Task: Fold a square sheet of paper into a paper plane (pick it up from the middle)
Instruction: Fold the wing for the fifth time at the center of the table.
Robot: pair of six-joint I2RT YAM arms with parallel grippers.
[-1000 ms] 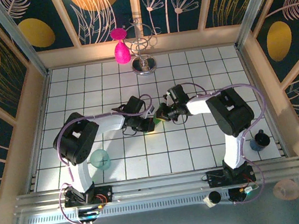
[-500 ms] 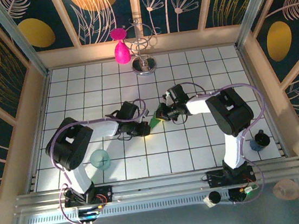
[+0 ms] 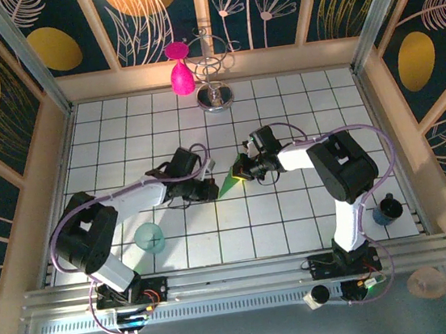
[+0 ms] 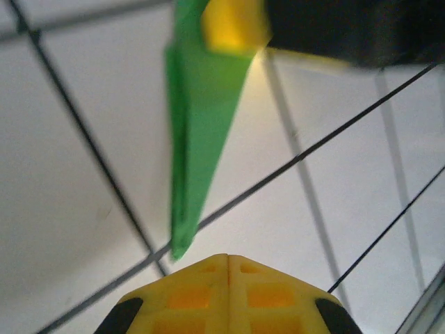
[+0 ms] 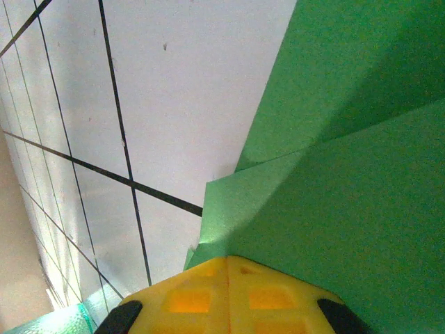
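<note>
White tiled table (image 3: 309, 205), patterned walls behind. Right gripper (image 3: 242, 170), frame centre: pads pinching wide end of paper plane (image 3: 227, 185). Left gripper (image 3: 209, 190) pressed together, empty, just beside pointed tip. Judged: late step, dart shape formed. Next likely calls for crease check or gentle release flat on table.

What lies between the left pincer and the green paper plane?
Bare white table with a black grid line, in the left wrist view; the left pincer sits just short of the tip of the paper plane.
</note>
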